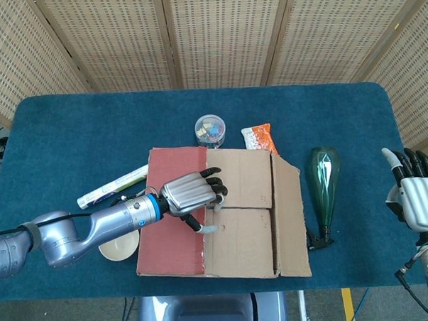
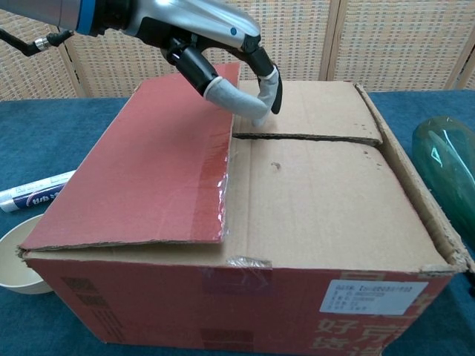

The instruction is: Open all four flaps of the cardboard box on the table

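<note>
The cardboard box (image 1: 223,213) sits at the table's front middle, its flaps lying flat. A red flap (image 1: 173,212) covers the left side, two brown flaps (image 1: 237,179) meet at a seam, and the right flap (image 1: 290,217) is slightly raised. My left hand (image 1: 192,194) hovers over the red flap's inner edge (image 2: 228,148). Its fingers are curled down, and the fingertips (image 2: 261,106) touch the brown top by the seam with nothing held. My right hand (image 1: 417,194) stands far right, off the box, fingers straight and apart.
A green glass bottle (image 1: 323,180) lies right of the box. A beige bowl (image 1: 118,244) and a white tube (image 1: 112,186) lie to its left. A round clear tub (image 1: 210,129) and an orange snack packet (image 1: 259,138) sit behind it on the blue table (image 1: 71,131).
</note>
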Controlling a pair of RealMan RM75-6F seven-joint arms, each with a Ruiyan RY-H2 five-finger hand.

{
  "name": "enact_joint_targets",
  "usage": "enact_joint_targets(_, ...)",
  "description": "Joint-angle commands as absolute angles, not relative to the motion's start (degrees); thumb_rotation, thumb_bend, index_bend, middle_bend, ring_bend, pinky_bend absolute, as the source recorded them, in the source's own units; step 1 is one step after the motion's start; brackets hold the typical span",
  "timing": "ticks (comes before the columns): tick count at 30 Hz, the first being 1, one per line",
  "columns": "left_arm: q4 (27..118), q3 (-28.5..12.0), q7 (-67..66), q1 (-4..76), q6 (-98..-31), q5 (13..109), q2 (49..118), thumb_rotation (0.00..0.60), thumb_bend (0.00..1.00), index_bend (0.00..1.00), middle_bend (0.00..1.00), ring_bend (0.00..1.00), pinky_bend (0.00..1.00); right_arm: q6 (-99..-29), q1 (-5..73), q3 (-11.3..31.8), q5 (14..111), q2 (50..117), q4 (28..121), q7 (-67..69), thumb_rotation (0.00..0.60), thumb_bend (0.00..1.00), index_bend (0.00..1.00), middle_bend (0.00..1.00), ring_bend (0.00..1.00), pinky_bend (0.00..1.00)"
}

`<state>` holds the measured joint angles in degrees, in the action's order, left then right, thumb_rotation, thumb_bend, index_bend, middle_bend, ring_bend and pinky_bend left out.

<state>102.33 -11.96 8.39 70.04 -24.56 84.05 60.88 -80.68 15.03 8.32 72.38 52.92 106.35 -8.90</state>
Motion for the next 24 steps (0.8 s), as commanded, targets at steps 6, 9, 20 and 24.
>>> enact_joint_targets(6, 103.7, -11.7, 5.4, 70.3, -24.4, 80.9, 59.2, 0.185, 0.32, 0.46, 0.29, 0.21, 0.00, -80.3, 14.7, 8.7, 72.6, 53.0, 106.0, -8.1, 0.600, 1.00, 0.07, 0.14, 0.00, 0.03)
enact_joint_targets(9, 104.3, -11.5, 4.2, 70.5, -24.2, 80.0, 58.5, 0.185, 0.32, 0.48, 0.31, 0.22, 0.00, -80.3, 14.6, 8.8, 72.8, 53.2, 105.7, -7.9, 0.600, 1.00, 0.07, 0.14, 0.00, 0.03)
enact_joint_targets(20, 106.8, -11.4, 0.7, 70.8, -24.4, 76.4, 54.8, 0.185, 0.31, 0.52, 0.35, 0.25, 0.00, -79.9, 14.3, 9.3, 73.0, 53.4, 105.7, -7.9, 0.600, 1.00, 0.07, 0.14, 0.00, 0.03)
enact_joint_targets(24, 108.1, -11.9, 0.3, 70.3, -25.6, 75.7, 53.0, 0.184, 0.31, 0.52, 0.36, 0.26, 0.00, -79.6, 14.4, 9.5, 73.0, 53.5, 105.6, -8.0, 0.600, 1.00, 0.07, 0.14, 0.00, 0.03)
